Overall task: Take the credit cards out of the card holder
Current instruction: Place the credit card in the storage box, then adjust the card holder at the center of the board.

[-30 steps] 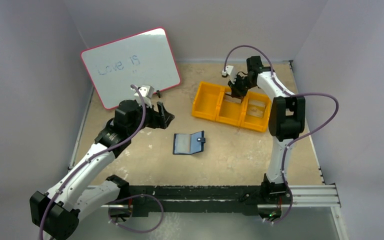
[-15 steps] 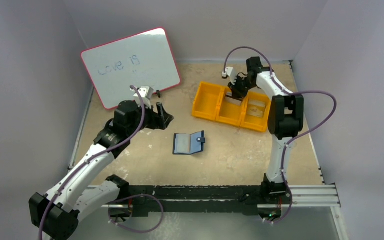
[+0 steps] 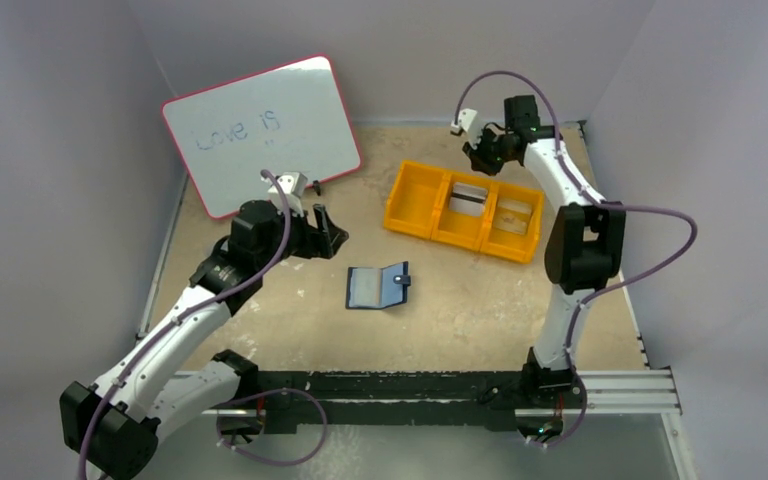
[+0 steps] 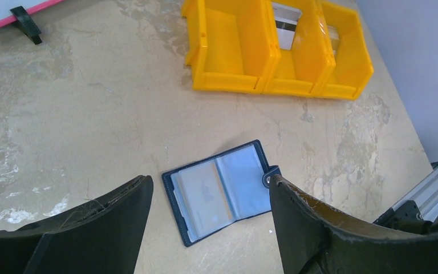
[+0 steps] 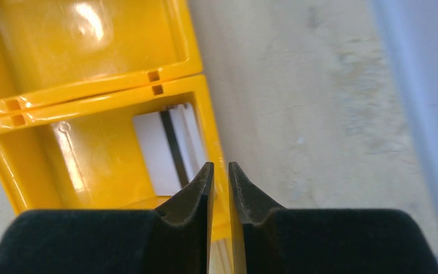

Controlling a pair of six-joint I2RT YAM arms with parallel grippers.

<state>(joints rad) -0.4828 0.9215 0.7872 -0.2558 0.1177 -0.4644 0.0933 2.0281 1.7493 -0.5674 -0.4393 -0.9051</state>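
The navy card holder (image 3: 378,287) lies open on the table, snap tab to its right. In the left wrist view the holder (image 4: 245,182) shows a whitish card (image 4: 202,195) in its left see-through pocket. My left gripper (image 3: 328,232) is open and empty, above and to the left of the holder; the holder shows between its fingers (image 4: 108,222). A card with a dark stripe (image 3: 467,197) lies in the orange tray's middle compartment, another card (image 3: 513,215) in the right one. My right gripper (image 3: 480,155) hovers behind the tray with its fingers (image 5: 194,194) nearly together and empty.
The orange three-compartment tray (image 3: 410,200) stands at the back right; its left compartment holds nothing. A pink-framed whiteboard (image 3: 260,130) leans at the back left on a black stand (image 4: 25,20). Grey walls close in three sides.
My right gripper has lifted out of the tray's middle compartment and moved back toward the far wall, leaving the striped card there. The left arm and the holder have not moved.
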